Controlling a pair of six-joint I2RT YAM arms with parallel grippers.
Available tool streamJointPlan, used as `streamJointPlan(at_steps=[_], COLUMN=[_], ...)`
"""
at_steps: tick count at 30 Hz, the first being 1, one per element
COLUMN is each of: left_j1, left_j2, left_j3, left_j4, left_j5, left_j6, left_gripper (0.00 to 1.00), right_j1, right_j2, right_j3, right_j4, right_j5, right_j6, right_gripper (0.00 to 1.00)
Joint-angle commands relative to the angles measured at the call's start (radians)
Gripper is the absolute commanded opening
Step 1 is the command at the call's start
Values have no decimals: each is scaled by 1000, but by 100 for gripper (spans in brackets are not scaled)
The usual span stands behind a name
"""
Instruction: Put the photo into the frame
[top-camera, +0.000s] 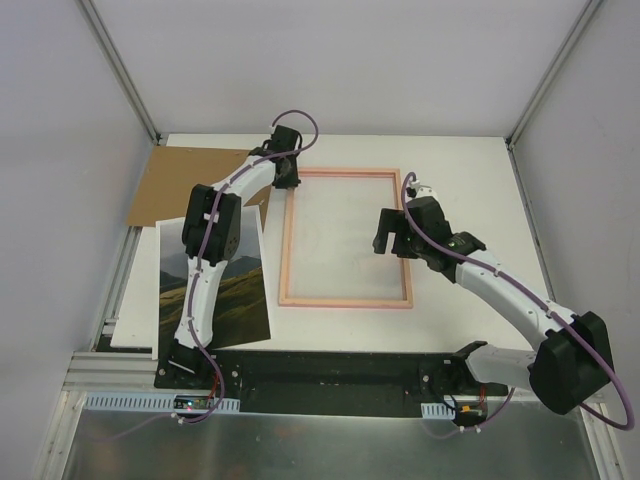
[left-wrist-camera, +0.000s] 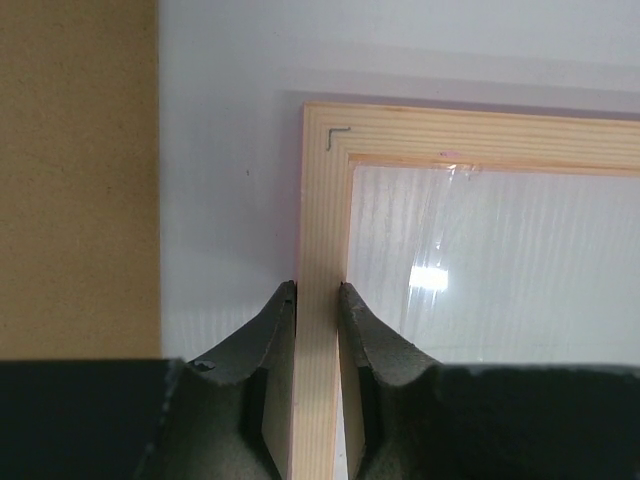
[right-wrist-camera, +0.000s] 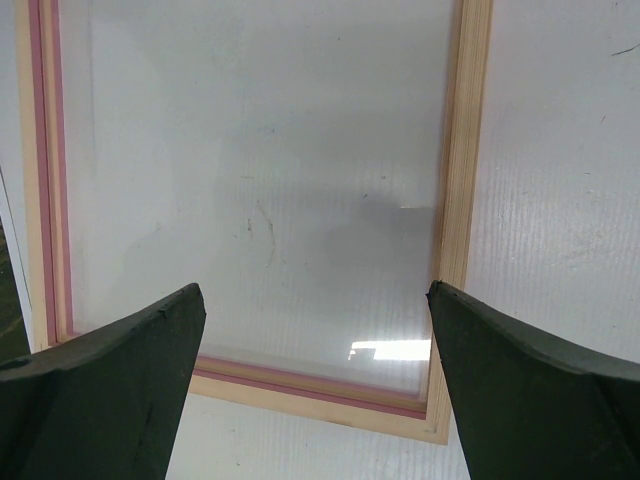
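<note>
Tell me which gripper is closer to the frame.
Left. The left gripper is clamped on the frame, on its left rail near the far corner. The right gripper hangs open above the frame's right half and appears clear of it.

1. The left arm (top-camera: 198, 295) and the right arm (top-camera: 505, 290) have white, rounded links and black, boxy joint housings.
2. A thin purple cable (top-camera: 296, 114) runs along each arm in loose loops.
3. The left tool (left-wrist-camera: 318, 290) has two dark grey fingers (left-wrist-camera: 250, 350), curved to a point, and one carries a small screw (left-wrist-camera: 205, 366).
4. The right tool (right-wrist-camera: 315, 295) has the same dark fingers, broad and wedge-shaped.
5. Both bases stand on a black plate (top-camera: 330, 375).
</note>
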Motion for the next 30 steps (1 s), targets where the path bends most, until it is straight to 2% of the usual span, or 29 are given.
streamJointPlan(at_steps=[1,14,22,25,30], left_j1=[-20,-114,-170,-170,-164], left_j2=[31,-7,-24,-76,-179], left_j3=[13,-87,-82,-121,-170], left_j4=[-108,-115,-108,-82,-45], left_j5=[-3,123,177,180,203], left_j6=[6,-43,-109,-134,-119], left_gripper=[0,0,1,18,28], right_j1=[-5,-18,-41,-49,-51], right_j2=[-35,-64,-83,-55,93], right_j3=[13,-16,-42,-32,82], right_j4=[20,18,20,37,51], right_j5=[-6,-8,-15,-29,-47], right_j6=[-12,-7,-1,-1,6], right_gripper=[96,96,96,96,96])
